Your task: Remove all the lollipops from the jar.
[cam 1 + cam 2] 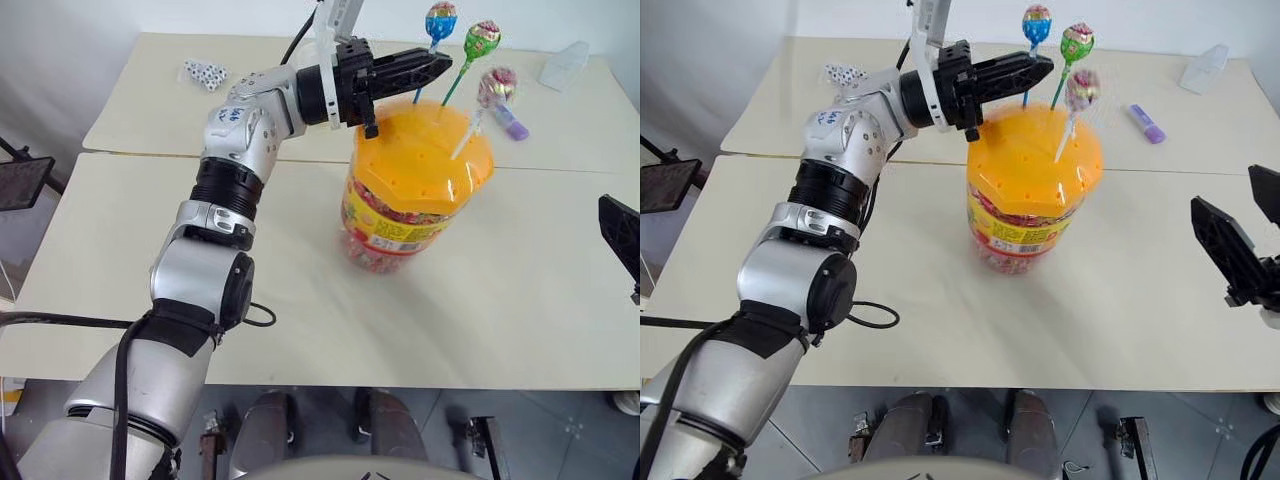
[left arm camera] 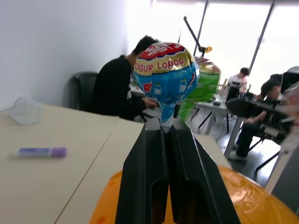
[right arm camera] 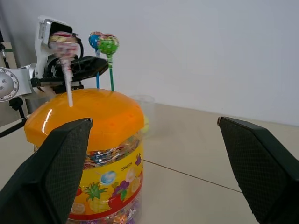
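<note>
Right now I count three lollipops standing in the jar point(image 1: 415, 190); the blue lollipop point(image 1: 440, 20), the green lollipop point(image 1: 481, 40) and the pink-white lollipop point(image 1: 497, 86), each stick planted in a hole of the wide orange lid point(image 1: 425, 150). My left gripper point(image 1: 438, 66) reaches in from the left above the far edge of the lid; its two black fingers point(image 2: 154, 163) are pressed together on the stick of the blue one just beneath its wrapped head, which the left wrist view shows rising straight out of the fingertips; the green head sits just behind it there. My right gripper point(image 3: 154, 154) hangs at the right edge of the scene, well apart from the jar; its two fingers are spread wide with nothing between them, and the jar stands in plain sight past them. The jar itself stands on the near table point(image 1: 300, 330), close to the seam with the far table point(image 1: 200, 100); through its clear wall I see a mass of wrapped candy and a yellow-red label. On the far table lie one purple marker point(image 1: 1147, 123), one small clear cup point(image 1: 1205, 68) and a little cluster of white dice point(image 1: 205, 73) at far left. In the left wrist view, several people point(image 2: 114, 86) sit at desks beyond the tables.
</note>
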